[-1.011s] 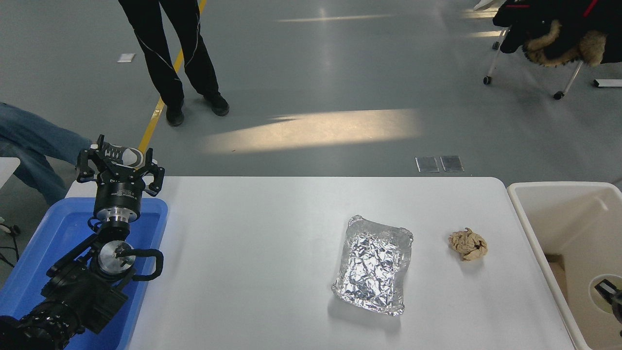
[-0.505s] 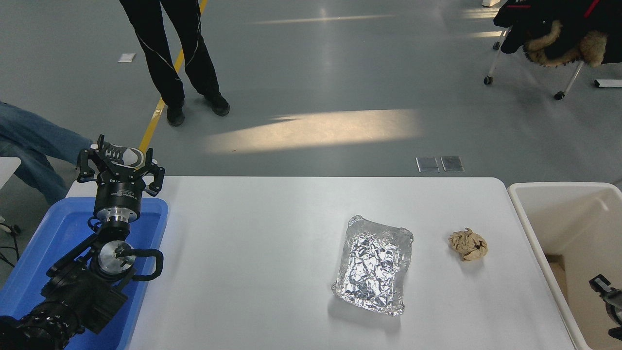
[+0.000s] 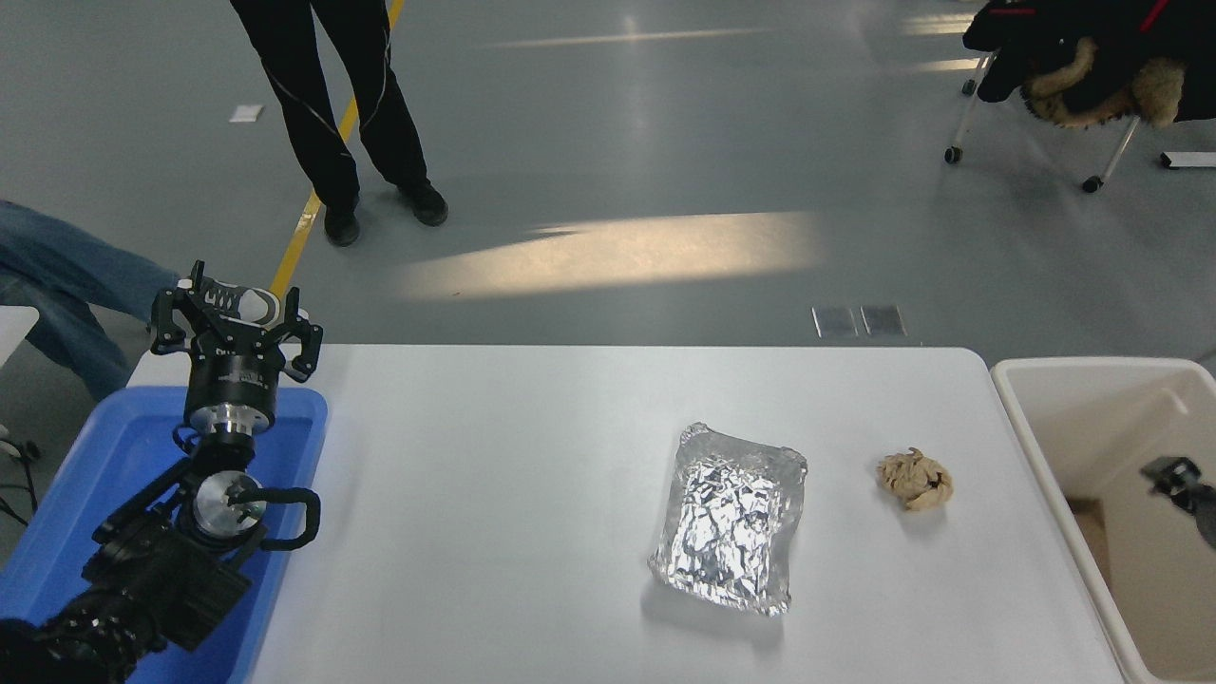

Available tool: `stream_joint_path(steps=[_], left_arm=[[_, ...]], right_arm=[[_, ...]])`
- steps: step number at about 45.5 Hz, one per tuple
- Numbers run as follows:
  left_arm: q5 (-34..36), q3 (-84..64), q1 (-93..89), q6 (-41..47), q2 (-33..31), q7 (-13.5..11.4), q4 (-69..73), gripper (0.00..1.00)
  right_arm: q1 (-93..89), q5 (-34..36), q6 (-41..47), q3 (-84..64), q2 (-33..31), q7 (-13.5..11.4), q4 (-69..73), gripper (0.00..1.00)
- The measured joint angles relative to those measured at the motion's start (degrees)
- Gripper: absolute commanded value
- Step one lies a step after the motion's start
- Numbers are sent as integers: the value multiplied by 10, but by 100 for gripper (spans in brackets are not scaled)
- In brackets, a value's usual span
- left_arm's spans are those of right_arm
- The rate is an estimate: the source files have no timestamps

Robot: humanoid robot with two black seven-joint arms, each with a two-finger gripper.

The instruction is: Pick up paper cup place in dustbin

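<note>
While over the dustbin (image 3: 1073,399), right tool (image 3: 1173,472) shows no cup.

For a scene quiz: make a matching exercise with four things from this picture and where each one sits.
Things:
1. foil tray
2. crumpled paper ball
3. dustbin
4. blue tray

Places:
A. at the table's left end, under the parked left arm
B. beside the table's right end
C. on the table, right of centre
D. on the table, between the foil tray and the dustbin

Pairs: 1-C, 2-D, 3-B, 4-A
</note>
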Motion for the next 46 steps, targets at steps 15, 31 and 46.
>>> stream_joint_path(steps=[15, 31, 46], left_arm=[[-1, 0, 1, 0, 0, 0, 0, 99], [-1, 0, 1, 0, 0, -1, 1, 99], [-2, -1, 1, 1, 0, -1, 1, 99]], right_arm=[[336, -22, 75, -148, 82, 2, 246, 100], [638, 6, 293, -166, 187, 4, 340, 100], [742, 89, 413, -157, 253, 4, 362, 100]])
